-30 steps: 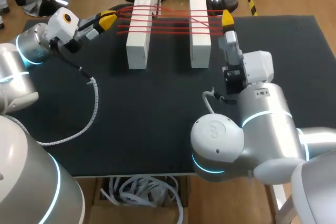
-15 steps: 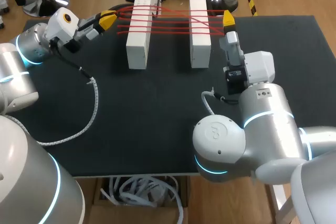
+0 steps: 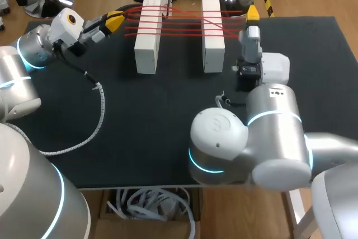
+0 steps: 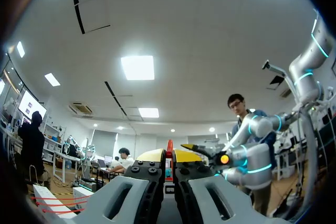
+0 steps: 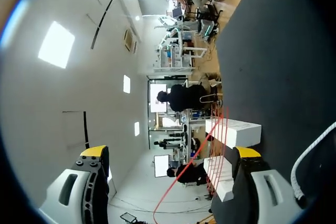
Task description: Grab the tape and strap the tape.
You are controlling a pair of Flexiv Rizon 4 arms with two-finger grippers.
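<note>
Tape (image 3: 184, 20), red, ran in several strands between two white blocks (image 3: 146, 37) standing on our dark worktop (image 3: 168, 116). Our left fingers (image 3: 114, 20), just beside the left block, were pinched together on a tape end. Our right fingers (image 5: 94, 151) gaped wide near the right block, gripping nothing, with strands showing beyond them.

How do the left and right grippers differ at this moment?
The left gripper is shut on the red tape; the right gripper stands open, a tape strand running between its fingers. The left gripper points sideways toward the left white block; the right gripper points toward the table's far edge, beside the right white block. Both have yellow tips.
</note>
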